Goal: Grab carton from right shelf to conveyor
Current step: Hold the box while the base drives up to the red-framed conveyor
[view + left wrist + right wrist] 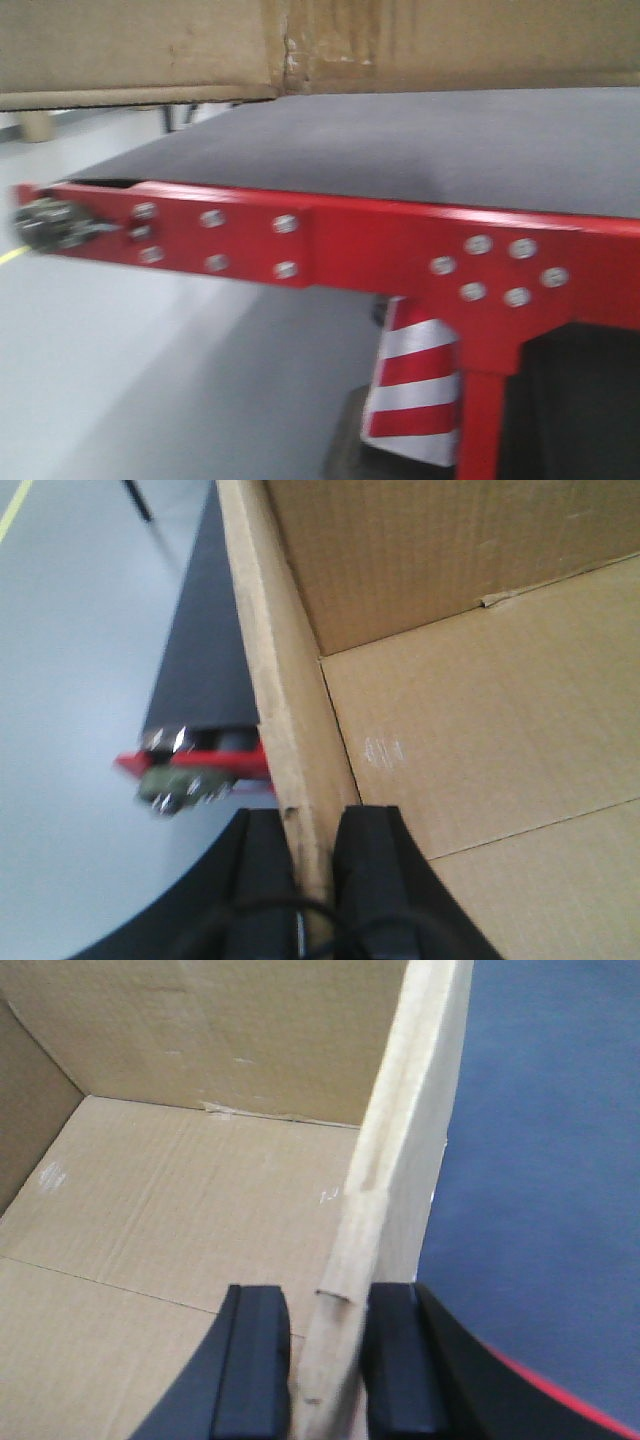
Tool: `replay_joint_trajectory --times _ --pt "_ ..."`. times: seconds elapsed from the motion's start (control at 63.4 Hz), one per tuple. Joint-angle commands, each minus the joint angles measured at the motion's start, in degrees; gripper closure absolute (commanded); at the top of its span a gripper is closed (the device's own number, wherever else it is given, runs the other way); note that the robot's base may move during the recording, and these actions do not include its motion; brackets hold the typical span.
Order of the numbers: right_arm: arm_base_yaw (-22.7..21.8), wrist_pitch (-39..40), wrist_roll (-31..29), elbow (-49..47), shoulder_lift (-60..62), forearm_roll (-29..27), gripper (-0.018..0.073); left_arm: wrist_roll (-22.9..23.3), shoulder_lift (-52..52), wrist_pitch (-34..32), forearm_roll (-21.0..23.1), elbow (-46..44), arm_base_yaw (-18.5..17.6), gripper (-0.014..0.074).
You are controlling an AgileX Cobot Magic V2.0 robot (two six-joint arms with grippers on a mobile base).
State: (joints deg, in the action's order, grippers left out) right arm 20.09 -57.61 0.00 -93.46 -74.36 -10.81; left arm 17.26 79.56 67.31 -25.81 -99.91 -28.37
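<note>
1. I am holding the carton, a large plain brown cardboard box with its top open, one arm on each side wall.
2. My left gripper is closed narrow on the carton's left wall. One black finger sits inside the box and the other outside, with the raw cardboard edge pinched between them.
3. My right gripper pinches the right wall the same way, one finger inside and one out. Gripping opposite walls lets me carry a box too wide for one arm and keeps it level.
4. In the front view the carton fills the top edge, over the near side of the conveyor, whose dark grey belt stretches beneath it.
5. The belt's left end juts past the carton's left wall, over pale floor. The left wrist view agrees: that wall lies inward of the belt's left end.
6. The right wrist view shows belt directly outside the right wall, so that side is well over the conveyor.
7. The front picture is blurred, so I cannot tell for sure whether the base touches the belt; it seems to hang just above.
8. The red front frame with its silver bolts runs along the near edge, and a red-and-white striped cone stands beneath it.
9. I judge the carry nearly finished; what remains is to centre the box over the belt, lower it and let go
</note>
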Motion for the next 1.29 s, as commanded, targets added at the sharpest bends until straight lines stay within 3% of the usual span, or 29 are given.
replay_joint_trajectory --times 0.0,0.757,1.278 --pt "0.05 2.61 -1.03 -0.43 0.88 -0.36 0.0629 -0.67 -0.52 0.16 -4.10 -0.28 0.08 0.0613" --pt "0.05 2.73 -1.03 -0.43 0.88 -0.36 0.0629 -0.67 -0.52 -0.07 -4.22 -0.28 0.08 0.0613" --pt "0.05 2.83 -1.03 -0.43 0.88 -0.36 0.0629 -0.67 -0.52 -6.06 -4.29 -0.28 0.08 0.0613"
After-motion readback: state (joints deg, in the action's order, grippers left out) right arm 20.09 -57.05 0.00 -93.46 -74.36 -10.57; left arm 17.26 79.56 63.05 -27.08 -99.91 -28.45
